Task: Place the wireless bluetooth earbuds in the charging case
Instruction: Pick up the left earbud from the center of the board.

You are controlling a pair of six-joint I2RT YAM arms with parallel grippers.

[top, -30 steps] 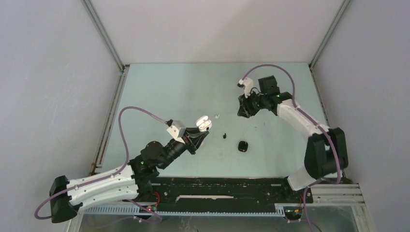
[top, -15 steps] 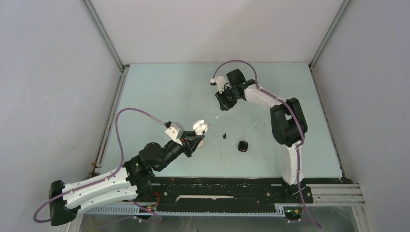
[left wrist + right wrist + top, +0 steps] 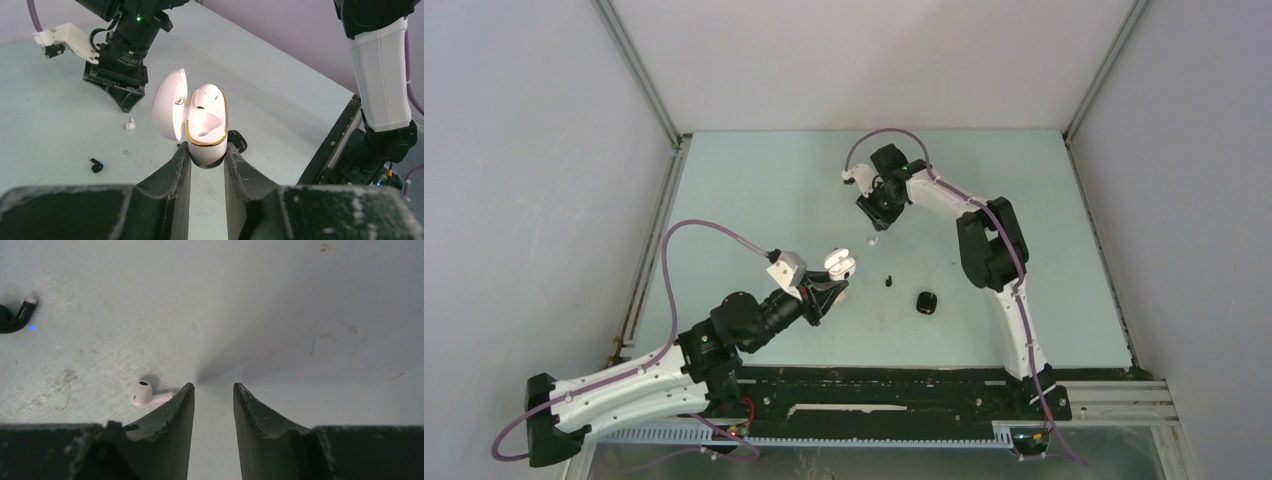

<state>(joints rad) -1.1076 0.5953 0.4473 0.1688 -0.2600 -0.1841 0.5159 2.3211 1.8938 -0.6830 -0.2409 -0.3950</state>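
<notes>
Quick update: over the last second the right claw (image 3: 213, 390) has been swung in from the far right and is now parked low over the white earbud (image 3: 142, 393). Its fingers are spread a little and nothing is pinched yet. The bud is sitting just outside one finger, not in the gap, so a small sideways shift is probably needed before it can be grabbed.

The left claw (image 3: 205, 152) has barely been moved. It's clamped on the white charging case (image 3: 205, 125), lid flipped open, held up on the near side of the right claw.

A black earbud (image 3: 12, 317) is left further out on the same side as the white one. Plenty of bare table (image 3: 754, 180) is left around the right claw, with the edges well off.
</notes>
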